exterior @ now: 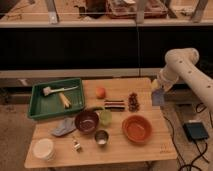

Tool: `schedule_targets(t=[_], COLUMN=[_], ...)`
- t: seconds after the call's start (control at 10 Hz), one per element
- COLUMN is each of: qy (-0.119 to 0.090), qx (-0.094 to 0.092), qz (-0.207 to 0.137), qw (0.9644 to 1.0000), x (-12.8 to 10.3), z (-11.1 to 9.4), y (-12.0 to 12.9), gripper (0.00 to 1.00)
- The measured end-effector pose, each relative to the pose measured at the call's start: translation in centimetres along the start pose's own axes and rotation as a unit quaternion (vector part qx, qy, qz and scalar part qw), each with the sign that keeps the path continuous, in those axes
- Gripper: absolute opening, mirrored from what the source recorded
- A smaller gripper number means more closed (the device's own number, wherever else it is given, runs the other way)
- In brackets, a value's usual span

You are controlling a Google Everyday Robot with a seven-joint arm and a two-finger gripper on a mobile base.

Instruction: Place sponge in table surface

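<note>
Carrying step: gripper [157, 90] clenched on blue-grey rectangular sponge [157, 97]; next, lowering onto bare wooden table [150, 150] beneath.

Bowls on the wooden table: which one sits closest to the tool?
The orange bowl, empty, at the table's right side. The tool hangs above and right of it, holding the blue-grey sponge; the dark maroon bowl lies farther left.

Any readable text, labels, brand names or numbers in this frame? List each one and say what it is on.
None can be read.
Small dark marks near the front right corner of the table: too blurred to read.
The green tray, orange bowl and white container show no lettering.
The gripper holds the sponge above the table's right edge; no label shows on either.
</note>
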Motion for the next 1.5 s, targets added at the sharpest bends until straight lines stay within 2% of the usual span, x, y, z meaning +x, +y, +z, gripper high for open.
schedule_targets(t=[0.2,0.5,0.6,0.7,0.8,1.0,1.2,1.5], qy=[-0.008,-0.018,-0.022,-0.025,-0.027,-0.026,-0.024,-0.036], qx=[0.011,0.026,0.024,0.016,0.002,-0.013,-0.022,-0.008], qz=[-0.004,-0.008,-0.008,-0.006,-0.004,0.0,0.009,0.006], qw=[0.9999,0.9995,0.9994,0.9995,0.9996,0.9996,0.9994,0.9993], x=[1.4,1.0,0.7,0.4,0.2,0.1,-0.1,-0.7], z=[1.4,3.6,5.0,6.3,6.9,7.3,7.5,8.4], y=[-0.2,-3.0,-4.0,-4.3,-4.0,-3.7,-2.7,-3.1], gripper=[0.37,0.37,0.39,0.47,0.56,0.76,0.8,0.8])
